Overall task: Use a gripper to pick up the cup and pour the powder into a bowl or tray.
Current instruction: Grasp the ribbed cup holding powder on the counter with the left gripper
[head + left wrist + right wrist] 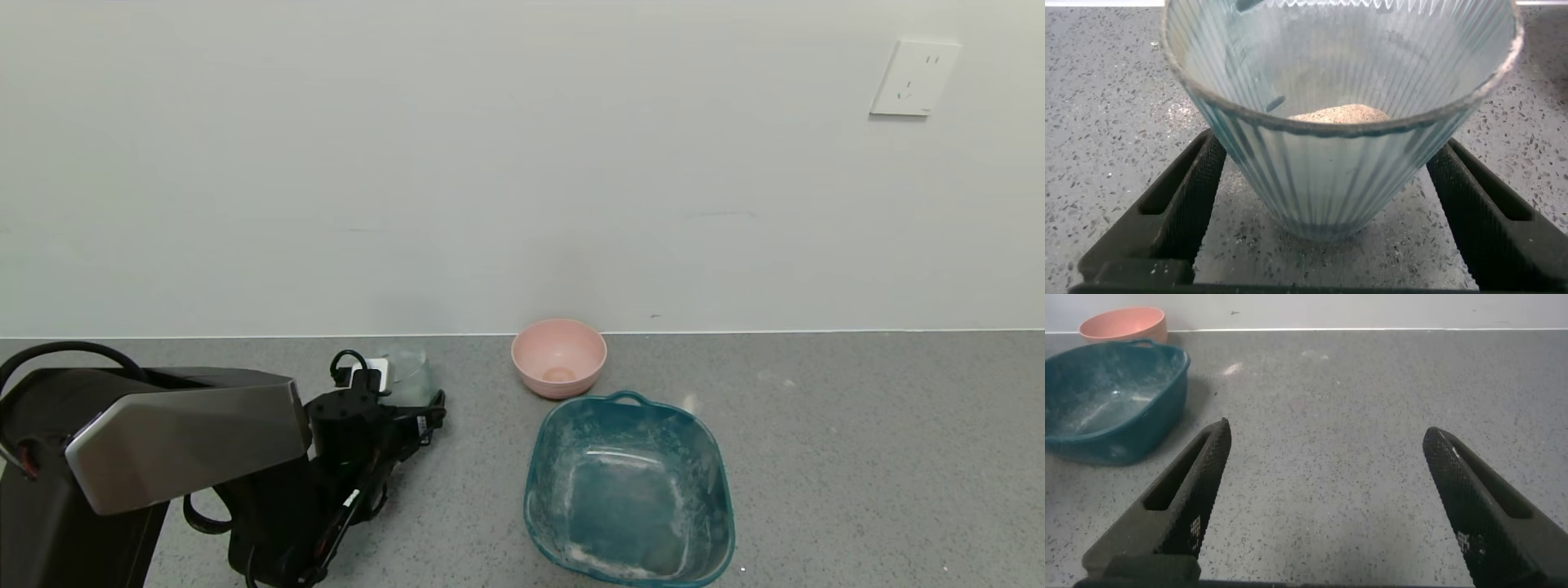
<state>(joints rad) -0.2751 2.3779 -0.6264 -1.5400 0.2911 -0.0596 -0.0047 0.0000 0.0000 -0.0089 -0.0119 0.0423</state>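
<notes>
The ribbed pale-blue cup (406, 373) stands upright on the grey counter, left of the pink bowl (558, 356). In the left wrist view the cup (1331, 180) sits between my left gripper's fingers (1196, 188), with a small mound of whitish powder (1339, 114) inside it. My left gripper (408, 398) is open, with its jaws wide on either side of the cup (1327, 143). My right gripper (1327, 449) is open and empty over bare counter, right of the tub, and is out of the head view.
A teal squarish tub (535, 457) dusted with white powder sits in front of the pink bowl; the right wrist view shows the tub (1118, 433) and the bowl (1124, 324). The wall runs along the counter's back edge. A white socket (374, 371) is on the wall at the right.
</notes>
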